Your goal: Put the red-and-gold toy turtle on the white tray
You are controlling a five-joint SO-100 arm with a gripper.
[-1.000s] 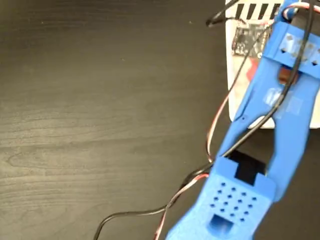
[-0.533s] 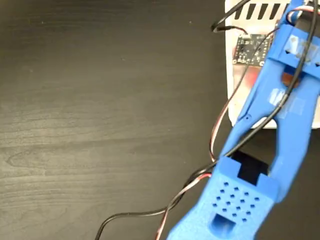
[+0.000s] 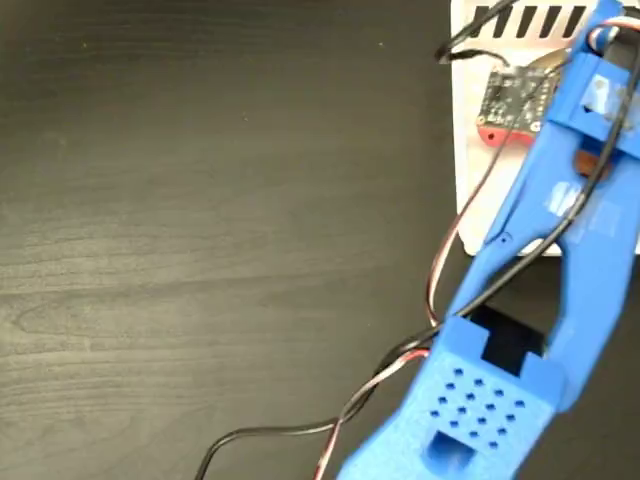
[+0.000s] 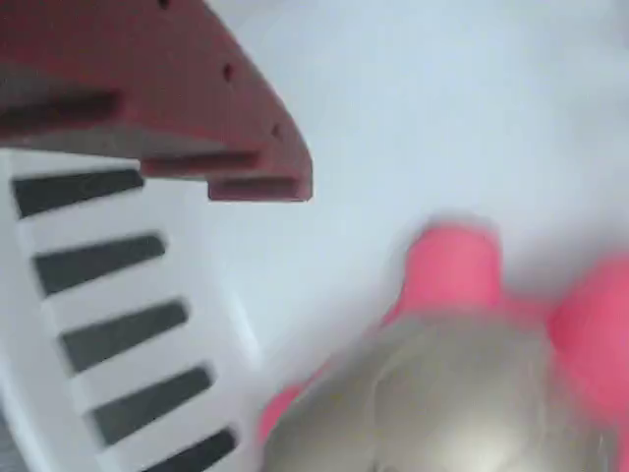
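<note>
In my wrist view, going left to right, the black slanted stripes along the edge of the large flat white tray [image 4: 138, 324] come first, then one dark red finger [image 4: 197, 108] of mine hanging apart above bare tray, then the small red-and-gold toy turtle [image 4: 462, 393] with its shiny gold dome and coral-pink feet lying on the tray floor at lower right. I see only that one finger, clear of the toy and gripping nothing, so I cannot tell how wide I stand. I judge the turtle light, soft and slick on the dome, best pinched low across its sides; in the fixed view my blue arm [image 3: 560, 250] reaches over the tray's corner [image 3: 470, 200].
</note>
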